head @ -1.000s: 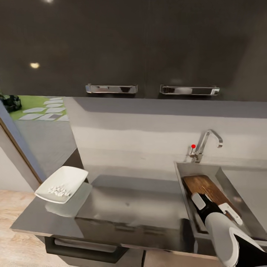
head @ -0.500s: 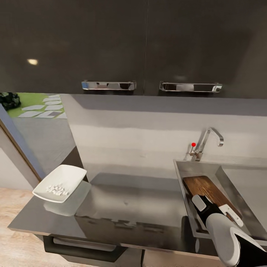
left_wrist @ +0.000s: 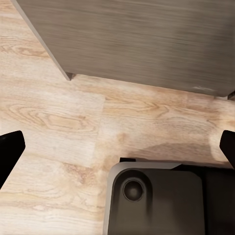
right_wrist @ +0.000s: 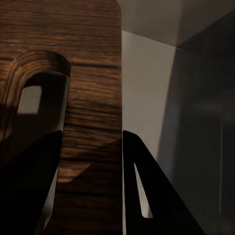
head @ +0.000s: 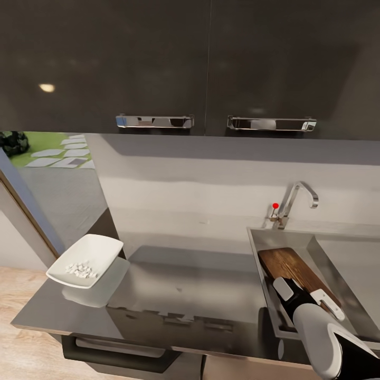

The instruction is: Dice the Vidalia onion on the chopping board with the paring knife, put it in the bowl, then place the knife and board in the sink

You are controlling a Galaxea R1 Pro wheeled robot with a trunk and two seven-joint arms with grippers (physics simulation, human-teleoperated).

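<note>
Nearest the head camera, the right arm's white and black forearm reaches from the lower right corner over the front rim of the sink (head: pixel 255 244). At its end the right gripper (head: pixel 306 293) is down inside the basin, with the chopping board (head: pixel 289 266) between its two pale fingers. In the right wrist view the board (right_wrist: pixel 73 98) fills the gap between the dark fingers (right_wrist: pixel 142 186), its grain and a rounded handle slot plain to see, one finger lying in that slot and the other along the board's edge beside the grey sink wall (right_wrist: pixel 196 98). The fingers bracket the board closely, but whether they press on it cannot be told.

The board slopes inside the basin, its far end toward the tap (head: pixel 293 203) with the red knob (head: pixel 275 206), its near end at the gripper.

In the left wrist view the left gripper (left_wrist: pixel 117 147) hangs over pale wood floor (left_wrist: pixel 63 117) by a grey cabinet front (left_wrist: pixel 147 39), its black fingertips (left_wrist: pixel 10 147) set wide apart at the picture's edges with nothing between them.

Well to the left of the sink, at the far left end of the countertop (head: pixel 179 290), sits the bowl (head: pixel 85 260), holding small whitish pieces of diced onion (head: pixel 82 271). Beyond, a grey backsplash rises to the dark wall cabinets (head: pixel 158 58) with two chrome handles (head: pixel 154 121).
</note>
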